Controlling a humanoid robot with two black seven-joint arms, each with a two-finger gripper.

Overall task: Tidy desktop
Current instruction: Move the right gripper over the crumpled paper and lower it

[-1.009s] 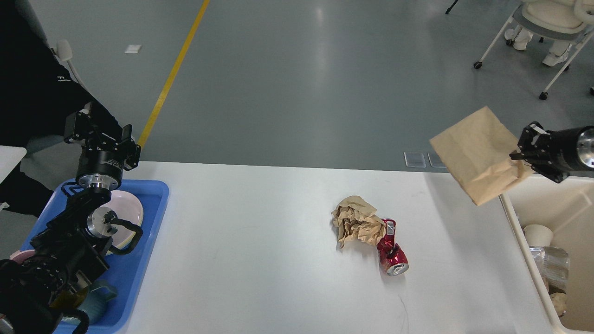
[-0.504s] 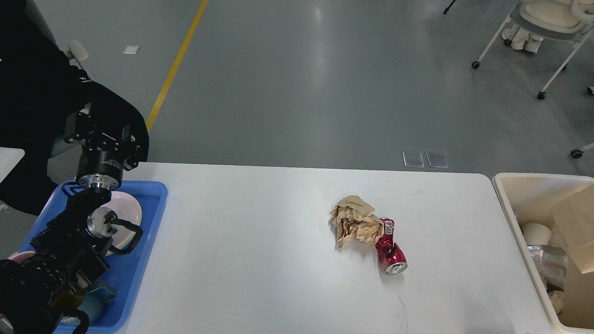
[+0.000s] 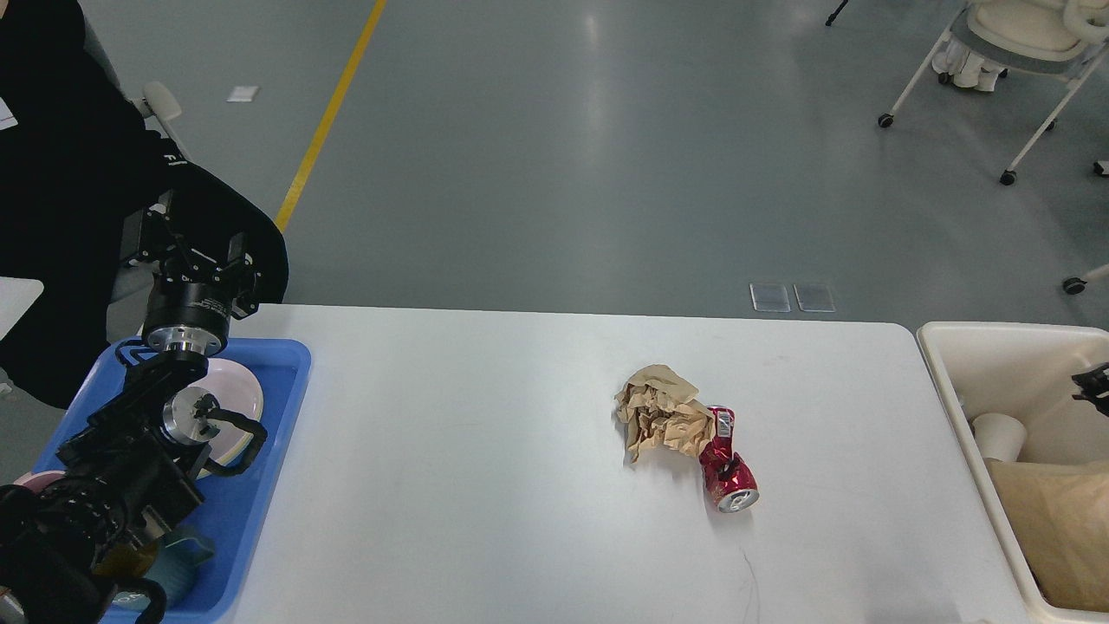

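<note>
The desktop (image 3: 485,485) still carries a crumpled brown paper (image 3: 663,414) touching a crushed red can (image 3: 728,464) (right of centre). The right gripper (image 3: 1093,383), barely visible over the cream bin (image 3: 953,381), should take them one at a time; the left gripper (image 3: 197,251) hangs above the blue tray (image 3: 286,381). The left gripper's jaws stand open; I cannot tell how the right's stand.

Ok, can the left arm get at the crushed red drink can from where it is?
Probably yes, but it's a long reach: the left hand sits over the blue plastic tray, and only bare white desktop and the crumpled brown paper lie between it and the crushed red can.
</note>
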